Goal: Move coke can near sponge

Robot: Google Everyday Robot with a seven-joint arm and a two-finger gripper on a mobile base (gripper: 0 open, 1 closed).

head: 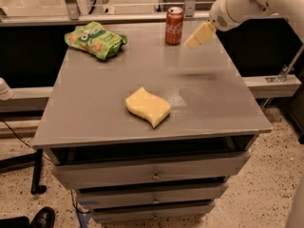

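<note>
Now near the far edge of table [90, 108]: coke can [174, 26], gripper [200, 34] just beside at 3 o'clock, not gripping it, open or closed impossible to tell; open tabletop toward sponge [148, 107] at 7 o'clock.

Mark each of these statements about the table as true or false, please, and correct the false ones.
1. The coke can stands upright near the far edge of the table. True.
2. The gripper is in the air beside the coke can, on its right in the camera view, and not around it. True.
3. The sponge lies against the coke can. False: the sponge lies near the middle of the table, toward the front, well apart from the coke can.
4. The green snack bag lies in an open drawer. False: the snack bag lies on the table top, at the far left corner.
</note>
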